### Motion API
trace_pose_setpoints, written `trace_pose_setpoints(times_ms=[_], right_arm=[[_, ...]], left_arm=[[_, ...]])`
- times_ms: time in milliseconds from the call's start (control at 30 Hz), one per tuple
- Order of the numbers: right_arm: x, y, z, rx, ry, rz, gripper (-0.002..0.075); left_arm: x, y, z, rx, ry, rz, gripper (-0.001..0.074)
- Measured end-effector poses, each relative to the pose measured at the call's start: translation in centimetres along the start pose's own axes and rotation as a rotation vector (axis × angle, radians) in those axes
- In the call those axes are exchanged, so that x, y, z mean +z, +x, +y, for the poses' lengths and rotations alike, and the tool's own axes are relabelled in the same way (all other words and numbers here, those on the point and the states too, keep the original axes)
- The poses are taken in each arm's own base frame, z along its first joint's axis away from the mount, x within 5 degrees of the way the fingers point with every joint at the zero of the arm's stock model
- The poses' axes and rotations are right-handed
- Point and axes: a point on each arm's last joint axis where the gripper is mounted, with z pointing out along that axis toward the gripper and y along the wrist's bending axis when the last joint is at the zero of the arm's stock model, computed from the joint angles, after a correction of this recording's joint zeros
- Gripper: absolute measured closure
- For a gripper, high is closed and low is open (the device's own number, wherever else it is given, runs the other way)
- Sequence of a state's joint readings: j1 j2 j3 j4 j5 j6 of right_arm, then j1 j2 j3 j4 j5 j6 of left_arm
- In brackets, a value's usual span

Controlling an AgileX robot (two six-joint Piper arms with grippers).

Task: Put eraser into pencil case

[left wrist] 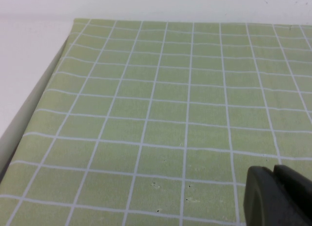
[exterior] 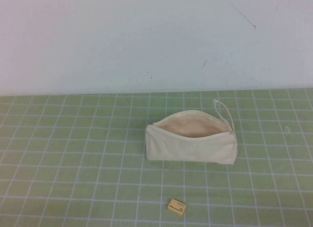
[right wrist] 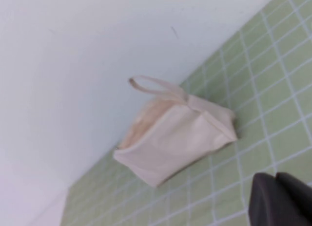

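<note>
The cream-white pencil case [exterior: 191, 144] lies on the green grid mat, right of centre, its zip open and the peach lining showing, with the loop strap [exterior: 222, 109] at its right end. The tiny tan eraser [exterior: 177, 206] lies on the mat near the front edge, in front of the case and apart from it. Neither arm shows in the high view. My left gripper [left wrist: 274, 173] is shut and empty over bare mat. My right gripper [right wrist: 276, 178] is shut and empty, with the pencil case [right wrist: 170, 138] some way ahead of it.
The green grid mat [exterior: 73, 158] covers the table up to a white wall [exterior: 146, 36] at the back. The mat's left edge [left wrist: 46, 87] and bare white table beside it show in the left wrist view.
</note>
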State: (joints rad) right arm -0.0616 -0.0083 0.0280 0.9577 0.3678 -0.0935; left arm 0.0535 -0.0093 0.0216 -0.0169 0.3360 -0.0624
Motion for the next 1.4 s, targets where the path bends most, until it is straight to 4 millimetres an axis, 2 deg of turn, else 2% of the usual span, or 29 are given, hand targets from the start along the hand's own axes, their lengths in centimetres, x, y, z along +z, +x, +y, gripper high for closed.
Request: trace_pose_setpoints(times_ms=[167,367,433,533,633,833,1000,1167,1200,1300,1400], right_arm=[[0.0,-0.2,0.1,-0.025,-0.015,-0.023,0.0727],[0.0,0.0,0.2,-0.277,-0.023,-0.002,0.0727],[-0.2,-0.2,0.9,-0.363,-0.048,0.013,0.0727],[-0.9,-1.6,3.4,-0.527,-0.089,0.013,0.0727],[-1.4,-4.0,6.6,-0.731,-0.097,0.061,0.0727],[-0.6,-8.7,11.9,-1.073,-0.086,0.355,0.0727],[2.2,-12.1,14.0,-1.200,-0.105,0.567,0.0727],[6.3,-14.2,14.6,-1.210,-0.145,0.726,0.0727],[8.4,-14.2,14.7,-1.225,-0.175,0.802,0.0727],[11.5,-13.1,15.2,-1.257,-0.216,0.924,0.0727],[14.0,-11.0,16.5,-1.318,-0.223,1.044,0.0727]], left_arm=[[0.0,0.0,0.0,0.000,0.000,0.000,0.0736],[0.0,0.0,0.0,0.000,0.000,0.000,0.0736],[0.0,0.0,0.0,0.000,0.000,0.000,0.0736],[0.0,0.0,0.0,0.000,0.000,0.000,0.0736],[0.0,0.0,0.0,0.000,0.000,0.000,0.0736],[0.0,0.0,0.0,0.000,0.000,0.000,0.0736],[0.0,0.0,0.0,0.000,0.000,0.000,0.0736],[0.0,0.0,0.0,0.000,0.000,0.000,0.0736],[0.0,0.0,0.0,0.000,0.000,0.000,0.0736],[0.0,0.0,0.0,0.000,0.000,0.000,0.0736],[0.0,0.0,0.0,0.000,0.000,0.000,0.0736]])
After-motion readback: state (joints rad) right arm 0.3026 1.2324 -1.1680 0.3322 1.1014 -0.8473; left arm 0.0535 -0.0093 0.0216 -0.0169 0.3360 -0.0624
